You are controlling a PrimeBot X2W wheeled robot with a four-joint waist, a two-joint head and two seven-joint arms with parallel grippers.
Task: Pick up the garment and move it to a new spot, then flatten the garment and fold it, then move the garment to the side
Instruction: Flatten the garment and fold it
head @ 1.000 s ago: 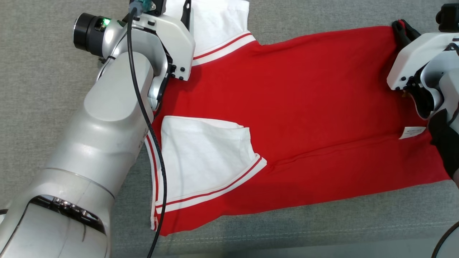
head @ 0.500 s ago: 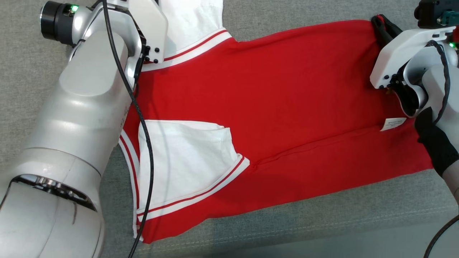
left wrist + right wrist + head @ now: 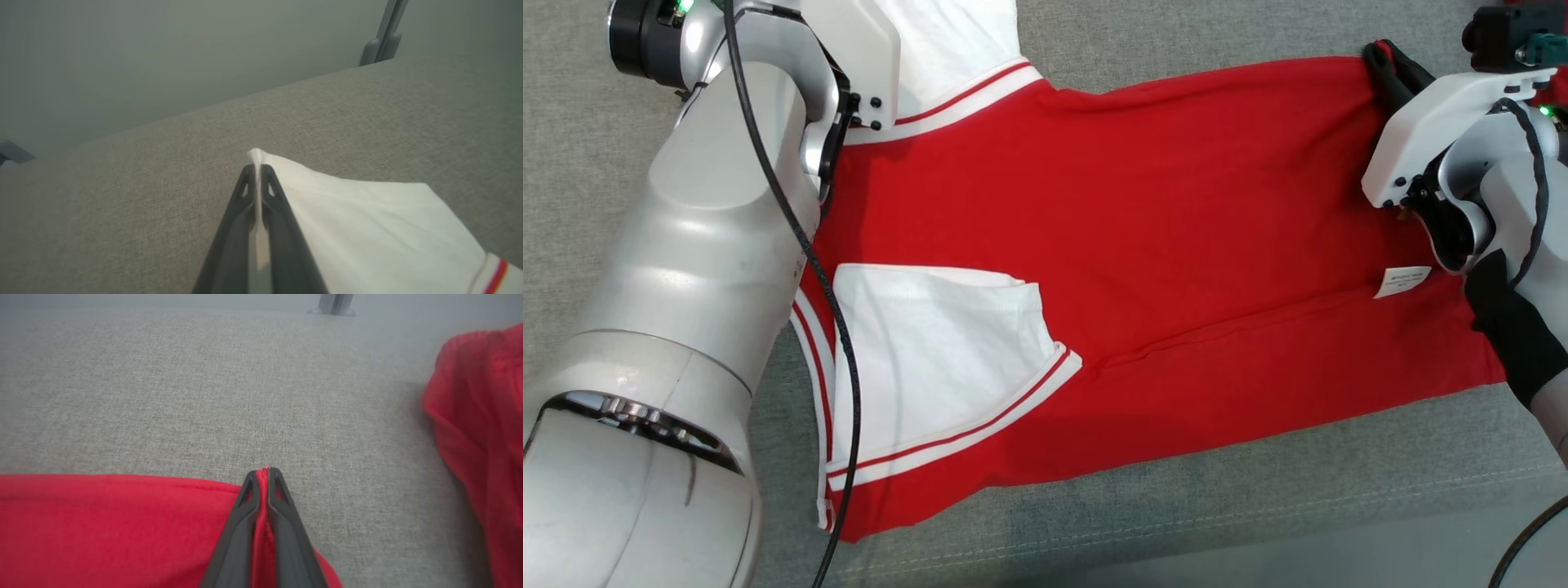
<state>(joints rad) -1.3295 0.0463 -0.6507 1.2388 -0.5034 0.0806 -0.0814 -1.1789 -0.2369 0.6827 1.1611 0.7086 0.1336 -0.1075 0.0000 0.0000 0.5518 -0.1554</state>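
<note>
Grey woven bench (image 3: 1258, 506) under us, and across it lies the red garment (image 3: 1176, 245), spread flat, one white sleeve (image 3: 931, 351) folded in over its body. Our left gripper (image 3: 257, 171) is pinched tight on the corner of the other sleeve (image 3: 367, 220), and our right gripper (image 3: 266, 473) is clamped on the hem (image 3: 163, 490) at the opposite end.

Plain indoor workspace, grey fabric-covered surface (image 3: 1258, 506), bare wall (image 3: 163, 61), metal post (image 3: 384, 41)
</note>
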